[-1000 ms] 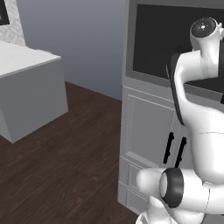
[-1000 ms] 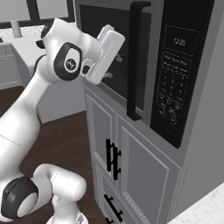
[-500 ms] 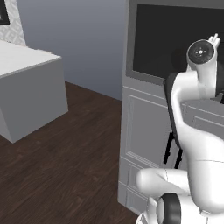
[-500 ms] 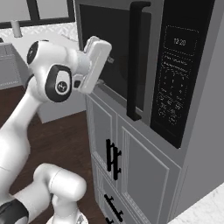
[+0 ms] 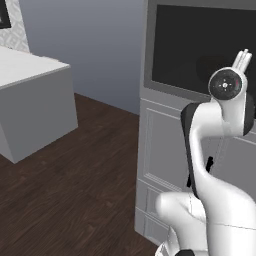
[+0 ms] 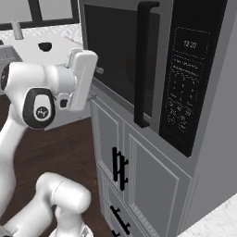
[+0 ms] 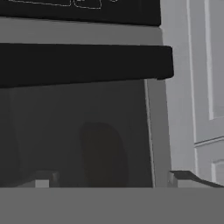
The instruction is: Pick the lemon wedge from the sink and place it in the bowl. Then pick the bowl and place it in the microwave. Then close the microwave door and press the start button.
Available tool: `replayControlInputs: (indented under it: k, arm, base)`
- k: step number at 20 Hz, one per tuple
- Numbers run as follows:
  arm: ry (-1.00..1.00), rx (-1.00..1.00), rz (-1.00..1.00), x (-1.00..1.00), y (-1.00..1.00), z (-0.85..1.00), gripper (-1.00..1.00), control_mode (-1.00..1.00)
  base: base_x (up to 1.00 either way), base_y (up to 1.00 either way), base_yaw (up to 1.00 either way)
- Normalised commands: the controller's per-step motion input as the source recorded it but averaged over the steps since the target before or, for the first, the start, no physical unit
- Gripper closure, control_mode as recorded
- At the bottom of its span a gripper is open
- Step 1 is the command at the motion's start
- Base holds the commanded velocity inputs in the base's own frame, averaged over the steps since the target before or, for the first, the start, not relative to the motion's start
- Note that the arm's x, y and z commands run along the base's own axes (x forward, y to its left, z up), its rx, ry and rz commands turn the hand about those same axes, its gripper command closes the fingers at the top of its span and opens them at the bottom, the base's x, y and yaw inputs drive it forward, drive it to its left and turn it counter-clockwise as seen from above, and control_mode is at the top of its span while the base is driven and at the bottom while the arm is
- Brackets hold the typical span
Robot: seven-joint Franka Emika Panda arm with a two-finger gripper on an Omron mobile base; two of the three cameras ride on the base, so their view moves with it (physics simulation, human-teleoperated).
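The microwave [image 6: 194, 139] is built into grey cabinetry, and its door [image 6: 115, 60] with the near-black glass stands shut. A black vertical handle [image 6: 143, 65] runs beside the control panel [image 6: 183, 92]. My gripper [image 6: 98, 70] hovers just in front of the door glass, left of the handle, open with nothing between its fingers. The hand view is rolled: the handle [image 7: 83, 65] lies across as a black bar, the glass [image 7: 52, 131] below it, and the fingertips [image 7: 43, 179] stand wide apart. A dim rounded shape shows behind the glass; I cannot tell what it is. The lemon wedge is out of view.
Grey panelled cabinet doors with black handles [image 6: 120, 166] stand under the microwave. A grey island counter [image 5: 30, 80] lies to the left across dark wooden floor [image 5: 75, 170]. A pale countertop corner [image 6: 217, 222] sits at the lower right.
My hand has drawn back from the handle, moving left and down along the door. The microwave door stays shut throughout.
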Motion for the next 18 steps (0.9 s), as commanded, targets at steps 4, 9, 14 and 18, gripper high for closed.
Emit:
replayControlInputs:
  k: [4,9,14,18]
  arm:
    - [0.26,-0.34,0.00,-0.89,0.05,0.05,-1.00,-1.00]
    - [0.28,-0.42,0.00,-0.65,-0.04,0.05,-1.00,-1.00]
    - [0.35,-0.38,0.02,-0.65,-0.05,0.10,1.00,-1.00]
    - [0.39,-0.27,0.07,-0.73,-0.09,0.19,1.00,-1.00]
  base:
    - [0.00,0.00,0.00]
    - [0.00,0.00,0.00]
    - [0.00,0.00,0.00]
    - [0.00,0.00,0.00]
